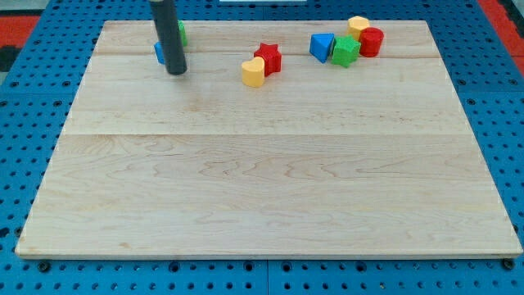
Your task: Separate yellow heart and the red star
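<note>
The yellow heart (254, 72) lies near the top middle of the wooden board, touching the red star (268, 57) just up and to its right. My tip (177, 71) is well to the left of both, about a hundred pixels from the heart. The rod partly hides a blue block (159, 52) and a green block (182, 34) behind it; their shapes cannot be made out.
A cluster sits at the top right: a blue triangle-like block (322, 46), a green star (345, 51), a red cylinder (371, 42) and a yellow block (358, 25). The wooden board (262, 180) lies on a blue pegboard (24, 98).
</note>
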Tool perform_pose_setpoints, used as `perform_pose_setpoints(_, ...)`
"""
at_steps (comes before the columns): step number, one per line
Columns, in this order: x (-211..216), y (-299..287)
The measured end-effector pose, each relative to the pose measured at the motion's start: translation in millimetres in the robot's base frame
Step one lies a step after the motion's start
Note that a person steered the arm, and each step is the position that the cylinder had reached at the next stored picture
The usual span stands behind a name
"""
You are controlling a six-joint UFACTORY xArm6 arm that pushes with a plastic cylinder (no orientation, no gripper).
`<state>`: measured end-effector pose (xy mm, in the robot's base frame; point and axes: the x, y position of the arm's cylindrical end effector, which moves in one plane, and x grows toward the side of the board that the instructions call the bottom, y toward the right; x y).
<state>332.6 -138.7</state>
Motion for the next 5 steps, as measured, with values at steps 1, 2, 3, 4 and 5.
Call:
perform_pose_setpoints(1, 25.4, 13.9)
perform_pose_setpoints(2, 18.7, 30.3)
perform_pose_setpoints(3, -0.5, 47.7)
perform_pose_setpoints(4, -3.6, 87.4)
perform_pose_setpoints(5, -4.0, 134.8)
